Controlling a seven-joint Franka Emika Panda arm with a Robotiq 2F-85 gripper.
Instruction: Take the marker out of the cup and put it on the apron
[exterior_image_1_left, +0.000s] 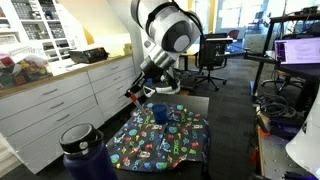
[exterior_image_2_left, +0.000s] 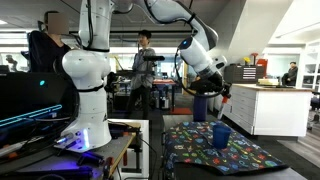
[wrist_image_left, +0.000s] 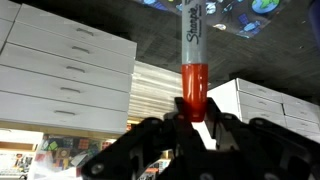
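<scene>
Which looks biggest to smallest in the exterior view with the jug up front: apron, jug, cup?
1. apron
2. jug, though it stands nearest the camera, so its apparent size is inflated
3. cup, clearly smallest

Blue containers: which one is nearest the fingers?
The small cup on the apron, just below the fingers holding the marker; the big lidded jug stands farther off, near the camera.
</scene>
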